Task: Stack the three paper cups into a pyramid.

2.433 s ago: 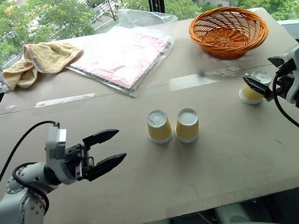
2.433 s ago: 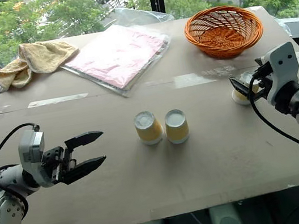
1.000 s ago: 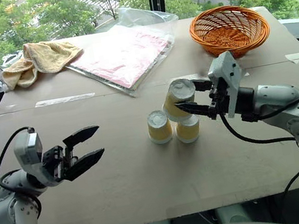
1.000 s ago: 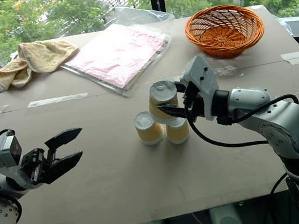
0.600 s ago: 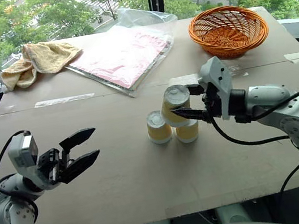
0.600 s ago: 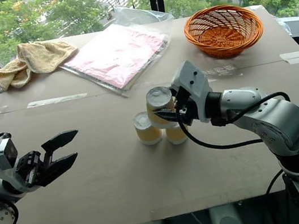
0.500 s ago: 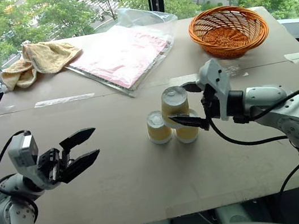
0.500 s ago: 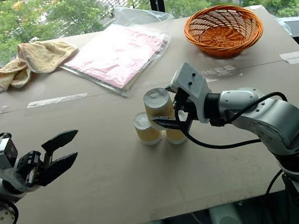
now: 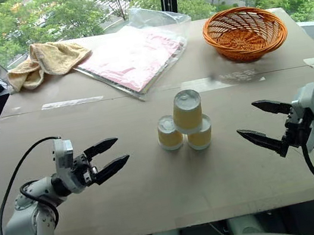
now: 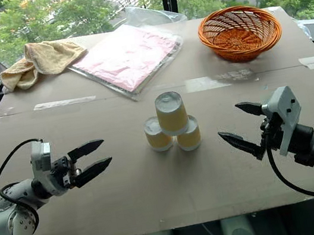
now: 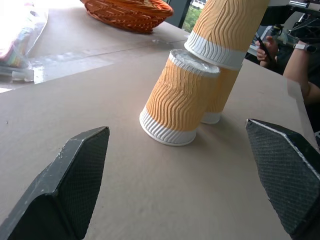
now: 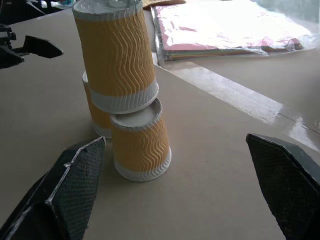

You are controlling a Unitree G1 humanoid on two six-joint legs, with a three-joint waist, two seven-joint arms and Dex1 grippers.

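Three yellow-tan paper cups stand upside down mid-table as a pyramid. The left bottom cup [image 9: 169,133] and right bottom cup [image 9: 199,133] sit side by side, and the top cup [image 9: 187,111] rests across their bases. My left gripper [image 9: 110,156] is open, well to the left of the stack, pointing toward it. Over on the right, my right gripper [image 9: 262,123] is open too, clear of the cups with nothing between its fingers. The right wrist view shows the stack close up, top cup [image 12: 116,57] on the near bottom cup [image 12: 141,140].
An orange basket [image 9: 243,32] sits at the back right. A pink packet in clear plastic [image 9: 131,55] lies at the back centre, and a tan towel [image 9: 45,61] at the back left. A person's hand [image 11: 270,47] shows beyond the table in the left wrist view.
My right gripper let go of the top cup and drew back to the right, open. The top cup now rests on the two lower cups. My left gripper sank slightly.
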